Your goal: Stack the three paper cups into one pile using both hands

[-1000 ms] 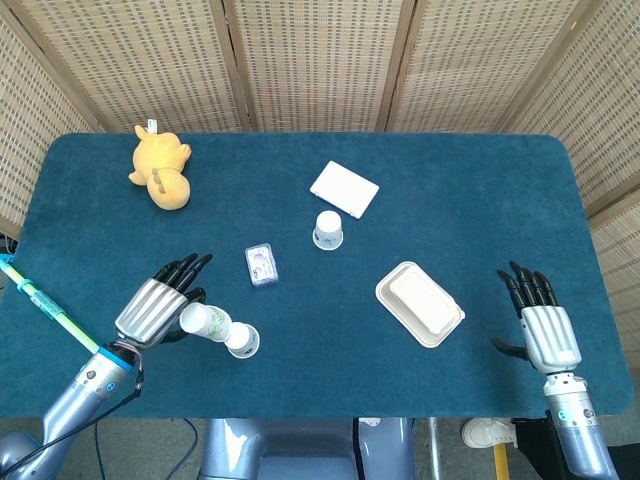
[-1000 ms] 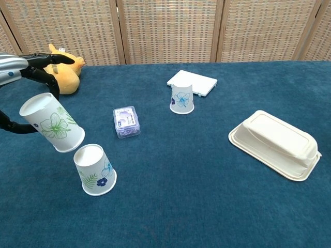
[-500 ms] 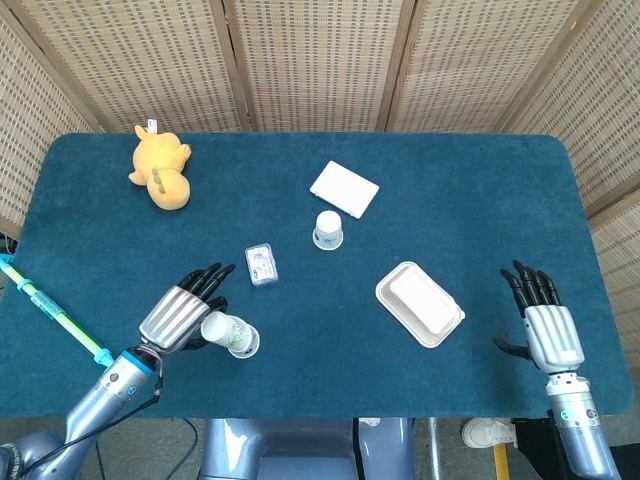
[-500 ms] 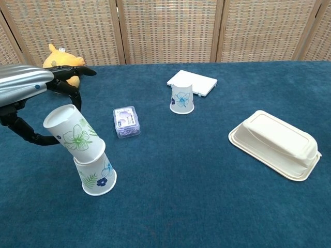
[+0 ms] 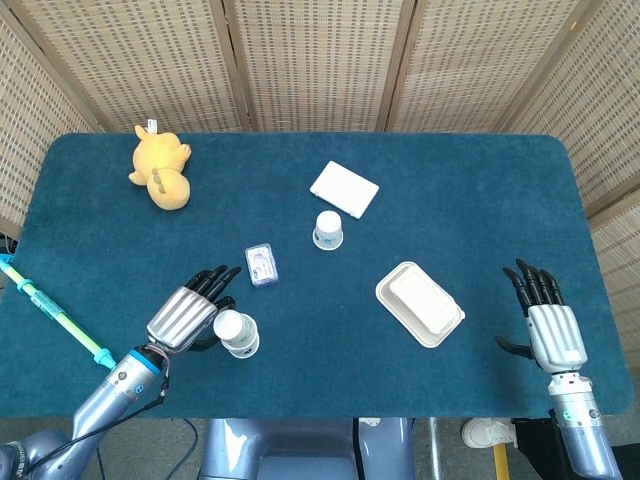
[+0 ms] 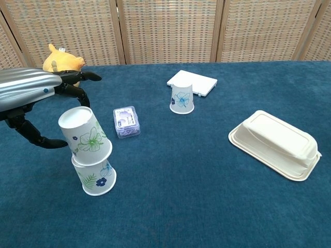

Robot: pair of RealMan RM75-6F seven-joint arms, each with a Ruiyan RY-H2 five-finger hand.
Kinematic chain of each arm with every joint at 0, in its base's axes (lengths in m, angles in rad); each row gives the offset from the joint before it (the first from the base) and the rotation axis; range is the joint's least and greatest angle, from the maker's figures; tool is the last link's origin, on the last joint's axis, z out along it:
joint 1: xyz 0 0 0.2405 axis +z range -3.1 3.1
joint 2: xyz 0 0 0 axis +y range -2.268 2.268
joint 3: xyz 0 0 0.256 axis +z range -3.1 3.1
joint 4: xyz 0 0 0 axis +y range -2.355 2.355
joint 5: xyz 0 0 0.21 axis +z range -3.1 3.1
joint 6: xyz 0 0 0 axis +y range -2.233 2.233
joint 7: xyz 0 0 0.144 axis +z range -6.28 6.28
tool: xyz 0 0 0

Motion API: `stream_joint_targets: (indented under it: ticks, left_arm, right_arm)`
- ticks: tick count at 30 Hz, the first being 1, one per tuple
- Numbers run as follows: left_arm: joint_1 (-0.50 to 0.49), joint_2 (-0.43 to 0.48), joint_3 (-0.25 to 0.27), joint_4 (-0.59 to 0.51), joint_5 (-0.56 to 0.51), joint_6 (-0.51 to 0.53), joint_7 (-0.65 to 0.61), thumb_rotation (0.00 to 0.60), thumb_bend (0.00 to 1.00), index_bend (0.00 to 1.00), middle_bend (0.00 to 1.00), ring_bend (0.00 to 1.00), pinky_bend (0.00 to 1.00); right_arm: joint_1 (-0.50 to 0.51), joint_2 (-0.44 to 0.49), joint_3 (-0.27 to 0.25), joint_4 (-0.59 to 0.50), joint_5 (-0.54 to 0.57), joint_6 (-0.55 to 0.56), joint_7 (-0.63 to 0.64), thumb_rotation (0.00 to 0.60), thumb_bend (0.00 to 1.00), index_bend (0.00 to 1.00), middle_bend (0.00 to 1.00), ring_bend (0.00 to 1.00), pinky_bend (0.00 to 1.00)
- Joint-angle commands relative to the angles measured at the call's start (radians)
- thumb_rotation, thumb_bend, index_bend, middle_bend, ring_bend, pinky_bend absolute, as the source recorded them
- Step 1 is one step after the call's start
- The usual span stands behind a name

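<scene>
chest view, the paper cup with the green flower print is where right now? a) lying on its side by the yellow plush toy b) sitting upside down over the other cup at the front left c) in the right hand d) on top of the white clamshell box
b: the green-flower paper cup sits upside down, slightly tilted, over the blue-flower paper cup, beside the left hand.

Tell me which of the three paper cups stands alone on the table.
The cup with the blue flower, just in front of the white flat box. The other two cups sit one on the other beside the left hand.
</scene>
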Motion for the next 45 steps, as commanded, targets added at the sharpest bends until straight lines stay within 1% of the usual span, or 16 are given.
stream_joint_targets:
  ticks: [1, 12, 16, 23, 25, 28, 31, 32, 34, 38, 41, 45]
  left_arm:
    - [0.0, 0.002, 0.001, -0.002, -0.002, -0.002, -0.003, 0.6, 0.24, 0.39, 0.0, 0.0, 0.13]
    - [0.004, 0.023, 0.013, -0.015, 0.011, -0.003, -0.011, 0.6, 0.23, 0.37, 0.0, 0.0, 0.13]
    - [0.01, 0.032, 0.011, -0.024, 0.022, 0.015, -0.025, 0.6, 0.23, 0.32, 0.0, 0.0, 0.12]
    - [0.019, 0.019, -0.007, -0.023, 0.013, 0.04, -0.058, 0.6, 0.22, 0.18, 0.0, 0.0, 0.11]
    - [0.032, 0.015, -0.01, -0.027, 0.008, 0.064, -0.052, 0.6, 0.22, 0.15, 0.0, 0.0, 0.1]
    - [0.082, -0.002, -0.008, -0.018, 0.035, 0.171, -0.005, 0.6, 0.22, 0.11, 0.0, 0.0, 0.1]
    - [0.154, -0.037, 0.007, 0.016, 0.071, 0.306, 0.046, 0.6, 0.22, 0.08, 0.0, 0.0, 0.1]
    - [0.187, -0.053, 0.018, 0.034, 0.084, 0.358, 0.054, 0.6, 0.22, 0.07, 0.0, 0.0, 0.1]
    - [0.231, -0.067, 0.033, 0.057, 0.088, 0.414, 0.04, 0.6, 0.22, 0.06, 0.0, 0.0, 0.1]
    - [0.28, -0.054, 0.053, 0.085, 0.081, 0.455, 0.008, 0.6, 0.22, 0.06, 0.0, 0.0, 0.1]
    - [0.303, -0.033, 0.055, 0.097, 0.077, 0.475, -0.005, 0.6, 0.22, 0.06, 0.0, 0.0, 0.1]
    - [0.321, -0.016, 0.05, 0.113, 0.072, 0.482, -0.028, 0.6, 0.22, 0.06, 0.0, 0.0, 0.1]
  right_arm:
    - [0.0, 0.0, 0.0, -0.001, 0.0, 0.0, -0.001, 0.6, 0.14, 0.11, 0.0, 0.0, 0.0]
    - [0.0, 0.0, 0.0, -0.002, 0.001, -0.002, -0.004, 0.6, 0.14, 0.11, 0.0, 0.0, 0.0]
    - [0.0, 0.0, -0.001, -0.003, 0.001, -0.002, -0.004, 0.6, 0.14, 0.11, 0.0, 0.0, 0.0]
    - [0.0, 0.0, -0.002, -0.003, 0.002, -0.006, -0.005, 0.6, 0.14, 0.11, 0.0, 0.0, 0.0]
    - [0.001, 0.0, -0.002, -0.001, 0.007, -0.012, -0.004, 0.6, 0.14, 0.11, 0.0, 0.0, 0.0]
    - [0.005, -0.001, -0.001, 0.006, 0.015, -0.023, -0.006, 0.6, 0.14, 0.11, 0.0, 0.0, 0.0]
    - [0.009, -0.008, 0.001, 0.016, 0.023, -0.034, -0.014, 0.6, 0.14, 0.12, 0.0, 0.0, 0.0]
    - [0.013, -0.012, 0.001, 0.022, 0.025, -0.04, -0.021, 0.6, 0.14, 0.12, 0.0, 0.0, 0.0]
    - [0.019, -0.021, 0.004, 0.029, 0.026, -0.046, -0.026, 0.6, 0.14, 0.14, 0.0, 0.0, 0.0]
    - [0.049, -0.039, 0.017, 0.04, 0.027, -0.076, -0.033, 0.6, 0.14, 0.17, 0.0, 0.0, 0.0]
    - [0.097, -0.058, 0.043, 0.051, 0.036, -0.123, -0.059, 0.6, 0.14, 0.21, 0.0, 0.0, 0.02]
    - [0.191, -0.099, 0.102, 0.063, 0.065, -0.208, -0.095, 0.6, 0.15, 0.24, 0.0, 0.0, 0.07]
